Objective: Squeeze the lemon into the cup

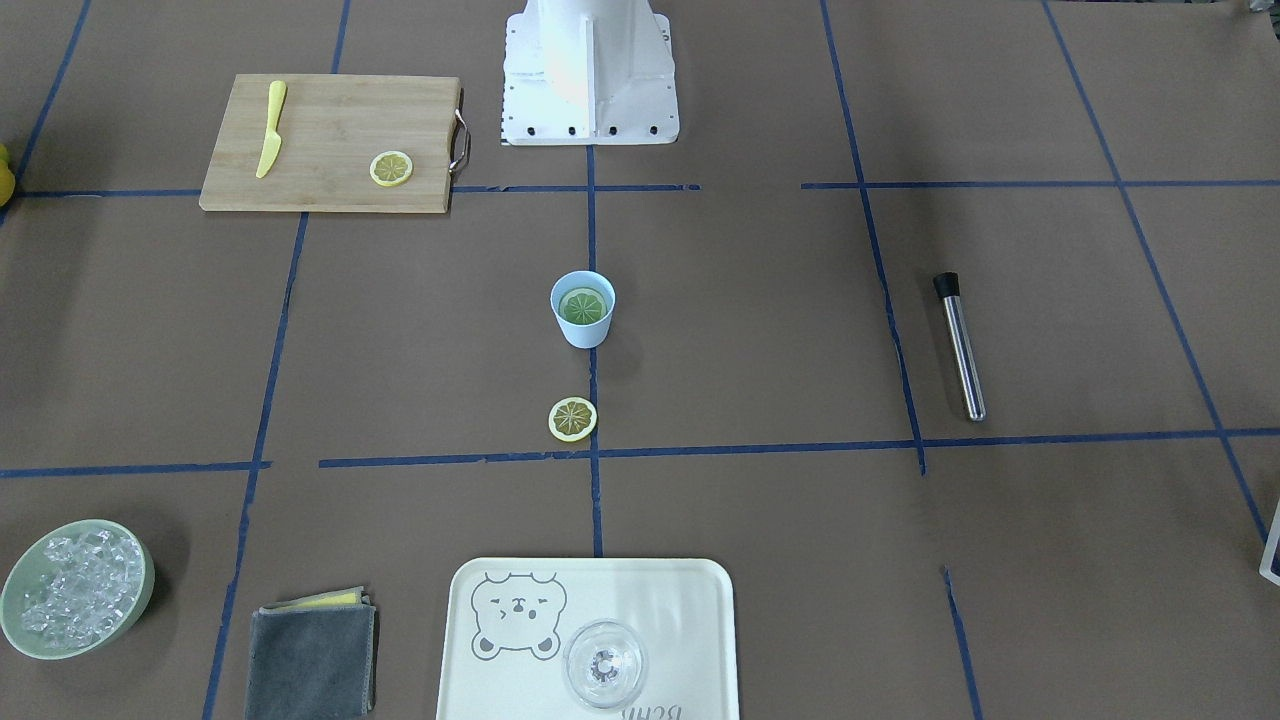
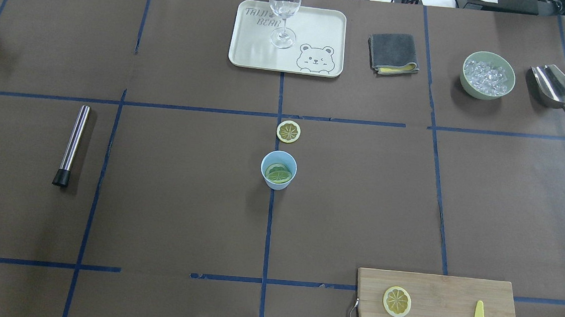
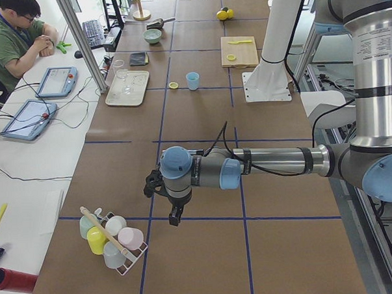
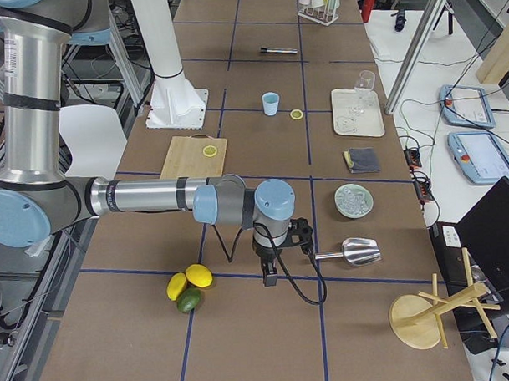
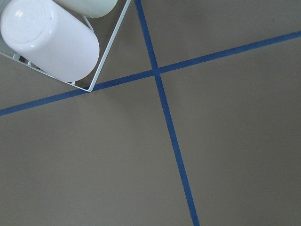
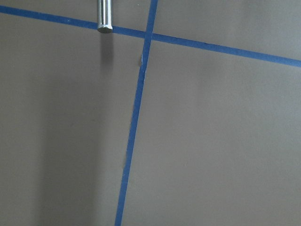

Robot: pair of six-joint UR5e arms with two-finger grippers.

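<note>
Front: cup (image 1: 582, 310) mid-table, green slice (image 1: 583, 305) inside; lemon slice (image 1: 573, 419) near it, twd tray (image 1: 660, 590). Overhead: steel tube (image 2: 73, 143) well apart, board (image 2: 443, 297) w/ 2nd slice (image 2: 397, 301). Side views: left gripper (image 3: 175, 216) by mug rack (image 3: 131, 266), right gripper (image 4: 270, 278) near scoop (image 4: 357, 251); jaws' state can't be told.

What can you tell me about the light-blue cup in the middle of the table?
The light-blue cup is a small, tapered tumbler without handle, of matte plastic by its look. It stands upright on the middle blue tape line. Green citrus slices lie inside it. A yellow lemon slice lies nearby, apart. Nothing else touches it.
</note>
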